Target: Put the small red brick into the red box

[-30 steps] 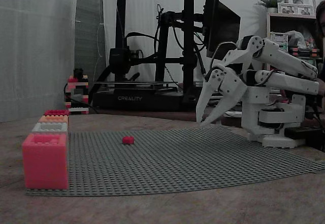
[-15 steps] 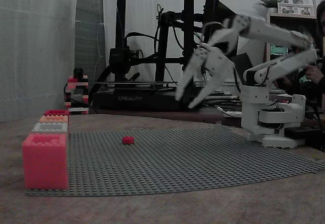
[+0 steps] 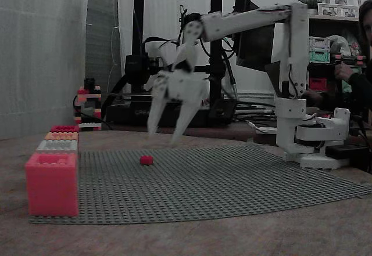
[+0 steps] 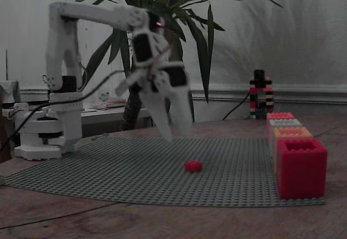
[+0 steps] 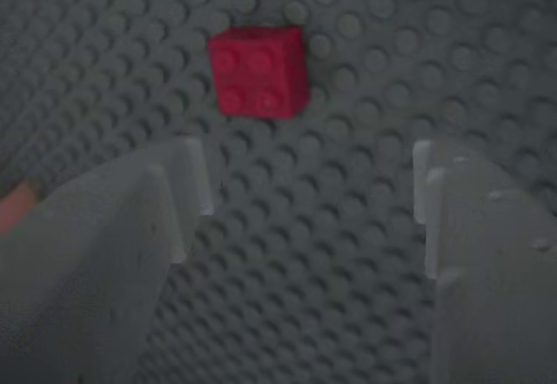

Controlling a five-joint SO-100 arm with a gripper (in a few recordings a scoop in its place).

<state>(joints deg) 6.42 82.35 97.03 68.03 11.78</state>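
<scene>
Our white two-finger gripper (image 3: 165,134) has swung out from its base, fingers apart and empty. It now hangs above the tiny red studded brick (image 3: 146,159) on the grey studded baseplate (image 3: 232,180).

The white robot arm's tool (image 4: 172,124) hangs above the grey studded baseplate (image 4: 108,171), its two fingers pointing down and blurred, so I cannot tell how wide they stand. The small red brick (image 4: 193,166) lies on the baseplate, below and a little right of the tool, apart from it. The deep red box (image 4: 301,167) stands at the right edge, nearest in a row of brick boxes.
</scene>
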